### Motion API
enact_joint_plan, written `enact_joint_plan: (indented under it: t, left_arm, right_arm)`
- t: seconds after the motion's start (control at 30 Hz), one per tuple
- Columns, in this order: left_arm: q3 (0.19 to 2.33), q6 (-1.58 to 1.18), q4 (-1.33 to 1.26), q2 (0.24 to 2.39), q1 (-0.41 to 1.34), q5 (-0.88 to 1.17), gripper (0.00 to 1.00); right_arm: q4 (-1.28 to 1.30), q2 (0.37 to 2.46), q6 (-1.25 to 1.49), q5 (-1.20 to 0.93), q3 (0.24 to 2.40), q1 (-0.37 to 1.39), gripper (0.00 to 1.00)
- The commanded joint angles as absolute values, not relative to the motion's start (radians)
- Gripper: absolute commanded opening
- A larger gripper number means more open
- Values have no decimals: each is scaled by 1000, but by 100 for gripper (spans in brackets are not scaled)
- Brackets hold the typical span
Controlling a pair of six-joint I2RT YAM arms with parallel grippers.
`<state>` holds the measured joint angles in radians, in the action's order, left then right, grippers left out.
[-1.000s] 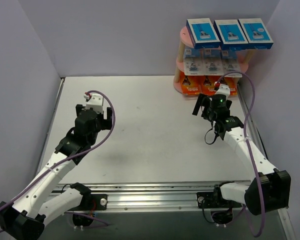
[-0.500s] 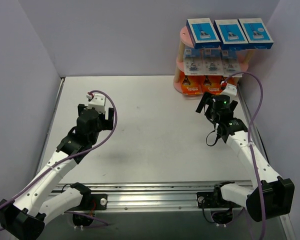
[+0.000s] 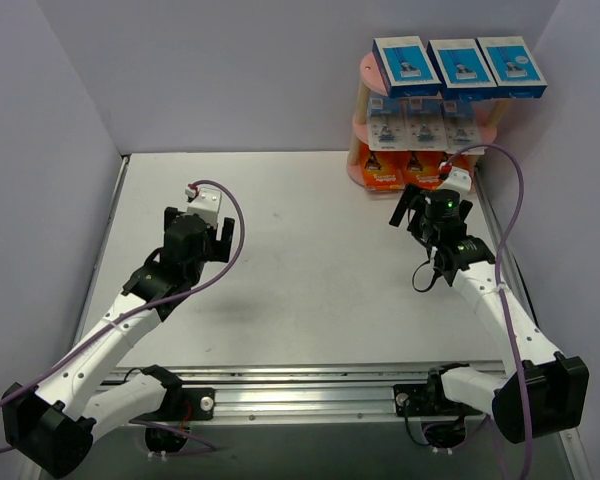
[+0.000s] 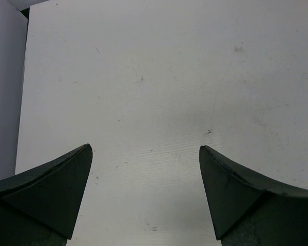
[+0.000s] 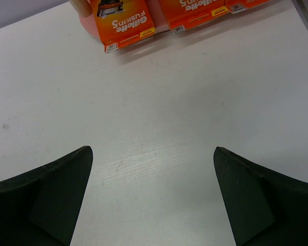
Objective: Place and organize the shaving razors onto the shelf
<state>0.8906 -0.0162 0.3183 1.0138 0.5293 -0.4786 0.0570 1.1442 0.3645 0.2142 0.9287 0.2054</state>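
Note:
The pink three-tier shelf point(image 3: 364, 72) stands at the far right corner. Three blue boxes point(image 3: 458, 64) lie on its top board, white-blue blister cards point(image 3: 421, 126) sit on the middle one, and three orange boxes point(image 3: 383, 170) line the bottom. My right gripper point(image 3: 431, 207) hovers just in front of the shelf, open and holding nothing. In the right wrist view, the orange boxes point(image 5: 122, 21) lie beyond the open right gripper point(image 5: 151, 149). My left gripper point(image 3: 197, 226) is open over bare table at the left. The left wrist view shows only table between the left gripper's point(image 4: 143, 148) spread fingers.
Lilac walls close the table on the left, back and right. A metal rail point(image 3: 310, 385) with both arm bases runs along the near edge. Purple cables point(image 3: 507, 215) loop over each wrist. The right wall is close beside the shelf.
The left gripper has sunk a little. The right gripper rose slightly. Both stayed open.

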Motion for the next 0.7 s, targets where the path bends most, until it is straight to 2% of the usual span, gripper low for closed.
enact_joint_plan:
  t: [0.0,0.67]
  left_arm:
    - [910,-5,308,997,534,-489,94]
    - [907,40,305,1017,581,-526,94]
  right_arm:
    - [38,1154,350,181,937,207,100]
    - [20,1200,350,126,933,190,100]
